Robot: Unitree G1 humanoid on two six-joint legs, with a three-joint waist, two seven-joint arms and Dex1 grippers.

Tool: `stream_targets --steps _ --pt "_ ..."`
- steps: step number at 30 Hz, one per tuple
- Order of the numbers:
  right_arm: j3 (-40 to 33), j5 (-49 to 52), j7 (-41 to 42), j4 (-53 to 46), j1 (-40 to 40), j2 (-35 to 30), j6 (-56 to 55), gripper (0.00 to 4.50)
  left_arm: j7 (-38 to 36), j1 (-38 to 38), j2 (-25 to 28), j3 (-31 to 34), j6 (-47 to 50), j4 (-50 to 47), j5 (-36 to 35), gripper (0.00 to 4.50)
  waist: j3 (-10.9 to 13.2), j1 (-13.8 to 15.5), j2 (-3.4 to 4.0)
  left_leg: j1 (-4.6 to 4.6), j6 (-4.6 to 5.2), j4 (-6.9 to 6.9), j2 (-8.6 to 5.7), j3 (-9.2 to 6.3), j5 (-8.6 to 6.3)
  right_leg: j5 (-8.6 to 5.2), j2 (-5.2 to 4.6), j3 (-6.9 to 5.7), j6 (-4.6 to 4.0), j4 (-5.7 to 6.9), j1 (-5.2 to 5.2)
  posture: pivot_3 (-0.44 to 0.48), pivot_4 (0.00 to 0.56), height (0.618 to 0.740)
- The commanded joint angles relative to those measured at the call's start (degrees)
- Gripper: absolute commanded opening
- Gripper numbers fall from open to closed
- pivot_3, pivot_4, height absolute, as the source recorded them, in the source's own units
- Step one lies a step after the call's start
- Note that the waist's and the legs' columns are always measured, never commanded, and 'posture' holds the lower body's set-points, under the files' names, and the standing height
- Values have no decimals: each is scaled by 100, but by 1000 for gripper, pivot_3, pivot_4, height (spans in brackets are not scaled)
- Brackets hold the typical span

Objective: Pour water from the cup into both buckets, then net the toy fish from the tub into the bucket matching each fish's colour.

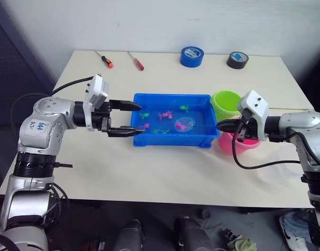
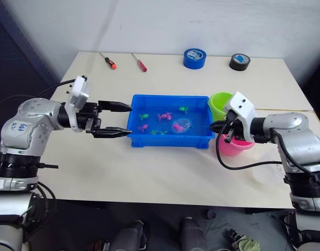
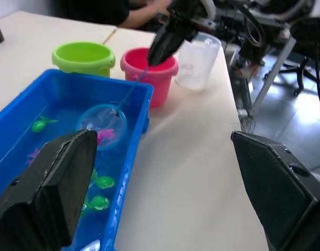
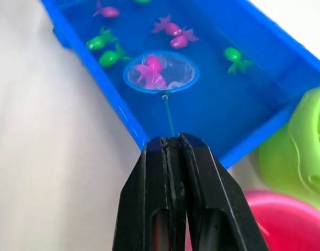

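The blue tub [image 1: 170,97] sits mid-table with water and several toy fish, pink [image 4: 175,36] and green [image 4: 110,55]. My right gripper [image 1: 223,125] is shut on the thin handle of the net [image 4: 161,71]. Its blue hoop lies in the tub's right half, and a pink fish [image 4: 152,70] shows inside the hoop. Right of the tub stand the green bucket [image 1: 226,103] and the pink bucket [image 1: 238,144], which is partly behind my right gripper. The clear cup [image 3: 199,60] stands just right of the pink bucket. My left gripper [image 1: 140,118] is open at the tub's left end.
At the table's back edge lie a blue tape roll [image 1: 192,56], a black tape roll [image 1: 237,59], an orange-handled screwdriver [image 1: 104,59] and a red-handled screwdriver [image 1: 136,61]. Bare tabletop [image 1: 165,172] stretches in front of the tub to the near edge.
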Motion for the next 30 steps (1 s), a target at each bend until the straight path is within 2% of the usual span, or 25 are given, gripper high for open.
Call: stream_targets --steps 1,4,12,17,19,23,30 --pt "-1159 548 -404 -1072 580 -15 560 0 143 -191 -236 152 219 -66 -295 4471 0 45 0 0 -1 -1 0 0 0 0 1 0 0 -1 0 0 150 740" --pt "-1676 894 -662 -1586 956 30 905 0 116 -229 -368 93 205 -53 -271 4471 0 43 0 0 -3 -3 1 -2 1 0 3 1 0 -2 0 0 150 740" --pt "-4135 1729 -1171 -3264 2440 90 2107 0 -404 -677 -887 -308 -532 694 30 4471 -1 83 1 5 5 -2 -1 -3 1 0 8 0 0 -7 11 0 150 740" --pt "-5161 1505 -1083 -3650 3669 -32 1825 0 -765 -944 -1102 -486 -900 1206 216 4471 -2 78 2 8 21 -6 -7 3 0 3 18 -1 5 -31 16 0 150 740" --pt "-5328 1213 -1050 -3704 4181 -49 1352 0 -861 -1037 -1179 -510 -989 1362 257 4471 -2 57 3 9 23 -7 -7 12 0 3 28 4 6 -38 16 0 150 740" --pt "-5114 450 -1042 -3760 4968 -135 124 0 -980 -1200 -1294 -528 -1133 1637 336 4471 -2 49 3 16 27 -7 -7 20 3 3 45 16 7 -40 16 0 150 740" --pt "-4465 -1161 -1268 -3516 5534 -645 -1718 0 -1095 -1312 -1373 -511 -1245 1854 406 4471 -3 53 4 23 28 -6 -1 31 7 5 74 54 10 -40 17 0 150 740"
